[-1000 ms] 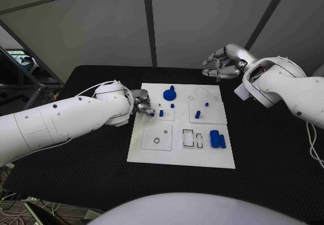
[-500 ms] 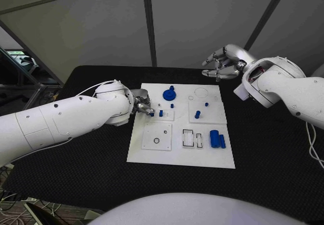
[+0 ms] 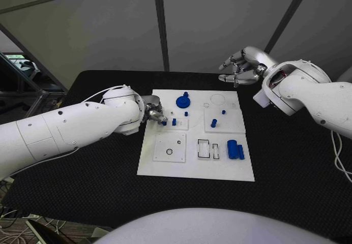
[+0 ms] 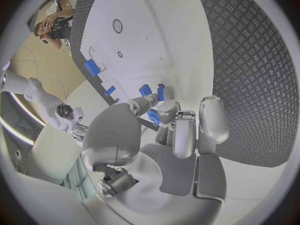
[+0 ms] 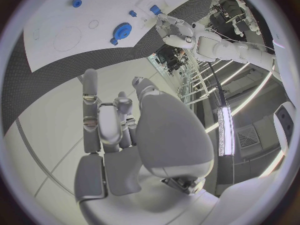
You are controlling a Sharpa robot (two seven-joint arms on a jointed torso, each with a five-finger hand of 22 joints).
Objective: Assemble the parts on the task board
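1. Left hand (image 3: 155, 115) sits at the board's (image 3: 192, 171) left edge, fingers closed around a small blue part (image 4: 154, 116) that it holds just beside a blue peg (image 3: 174, 122) standing in the upper left panel.
2. Compared with a second ago it has stayed still over the board, so I judge it is lining the part up for seating, not yet letting go.
3. Two blue bars (image 3: 235, 150) lie side by side on the board's right, near the empty slots (image 3: 208, 150), unchanged.
4. Further back, a blue gear (image 3: 182, 101) stands at the board's far end.
5. Right hand (image 3: 239, 68) hovers beyond the board above the worktop (image 3: 293, 168), fingers loosely curled, holding nothing; it has barely shifted.
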